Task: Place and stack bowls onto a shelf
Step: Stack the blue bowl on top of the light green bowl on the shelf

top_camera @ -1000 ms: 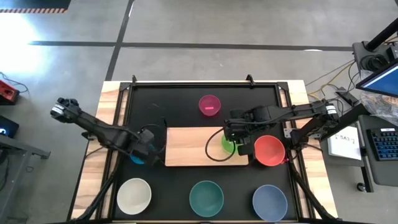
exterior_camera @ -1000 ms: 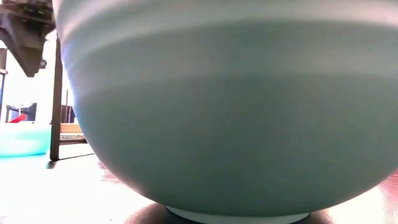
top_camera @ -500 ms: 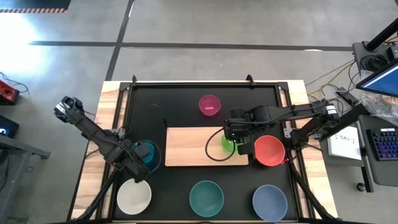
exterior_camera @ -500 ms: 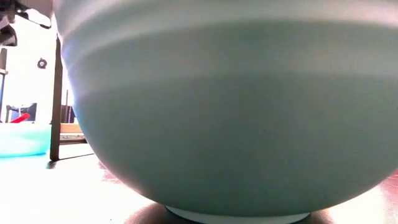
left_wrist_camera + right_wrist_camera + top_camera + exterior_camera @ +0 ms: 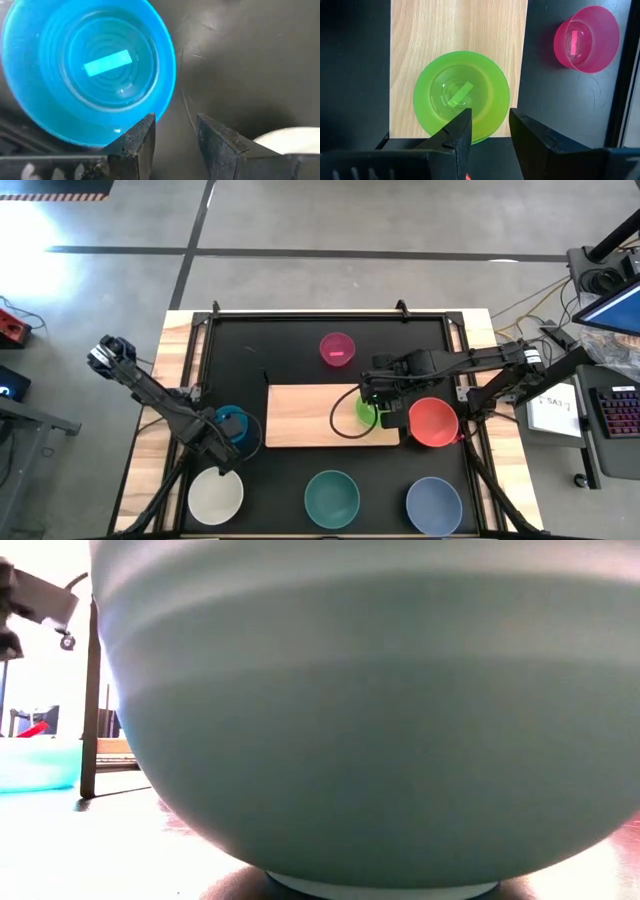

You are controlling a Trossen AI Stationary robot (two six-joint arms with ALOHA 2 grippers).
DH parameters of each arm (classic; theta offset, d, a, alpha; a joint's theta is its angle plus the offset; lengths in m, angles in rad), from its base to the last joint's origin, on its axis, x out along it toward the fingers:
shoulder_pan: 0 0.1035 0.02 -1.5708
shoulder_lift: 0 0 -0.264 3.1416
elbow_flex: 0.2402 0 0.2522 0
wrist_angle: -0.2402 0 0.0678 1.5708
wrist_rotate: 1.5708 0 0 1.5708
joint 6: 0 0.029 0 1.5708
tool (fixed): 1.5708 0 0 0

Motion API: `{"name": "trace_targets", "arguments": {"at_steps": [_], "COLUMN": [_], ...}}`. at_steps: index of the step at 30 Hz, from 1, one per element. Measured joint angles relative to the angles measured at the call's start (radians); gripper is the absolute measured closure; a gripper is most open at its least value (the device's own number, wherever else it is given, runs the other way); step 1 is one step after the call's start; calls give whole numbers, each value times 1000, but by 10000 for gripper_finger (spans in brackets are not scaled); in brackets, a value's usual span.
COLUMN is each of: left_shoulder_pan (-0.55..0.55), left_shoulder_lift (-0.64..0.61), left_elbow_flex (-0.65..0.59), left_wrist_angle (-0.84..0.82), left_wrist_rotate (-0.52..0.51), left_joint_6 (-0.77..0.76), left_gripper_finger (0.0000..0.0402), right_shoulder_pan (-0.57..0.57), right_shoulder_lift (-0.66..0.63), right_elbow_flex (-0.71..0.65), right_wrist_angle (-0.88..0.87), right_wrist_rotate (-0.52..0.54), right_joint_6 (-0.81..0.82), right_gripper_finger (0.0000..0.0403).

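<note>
Green bowl (image 5: 367, 409) sits on the shelf's (image 5: 310, 416) end; right gripper (image 5: 383, 407) hovers above it, jaws spread. Left gripper (image 5: 222, 455), jaws spread, hangs beside the shelf near the blue bowl (image 5: 233, 422).

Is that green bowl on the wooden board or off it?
On: the green bowl sits at the board's edge, rim slightly overhanging.

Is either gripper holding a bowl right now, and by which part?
No. Left gripper is open beside the blue bowl; right gripper is open over the green bowl.
</note>
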Motion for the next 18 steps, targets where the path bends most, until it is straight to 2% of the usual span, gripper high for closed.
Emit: {"name": "trace_targets", "arguments": {"at_steps": [8,18], "left_shoulder_pan": [3,8], "left_shoulder_lift": [-1,0], "left_elbow_flex": [-57,-61], "left_wrist_angle": [22,34], "left_wrist_rotate": [-5,-47], "left_joint_6": [4,129], "left_gripper_finger": [277,277], "right_shoulder_pan": [0,0], "right_shoulder_lift": [0,0], "right_elbow_flex": [0,0], "right_wrist_angle": [2,22], "right_wrist_rotate": [0,0], "right_joint_6": [-5,-19], "right_gripper_finger": [281,281]}}
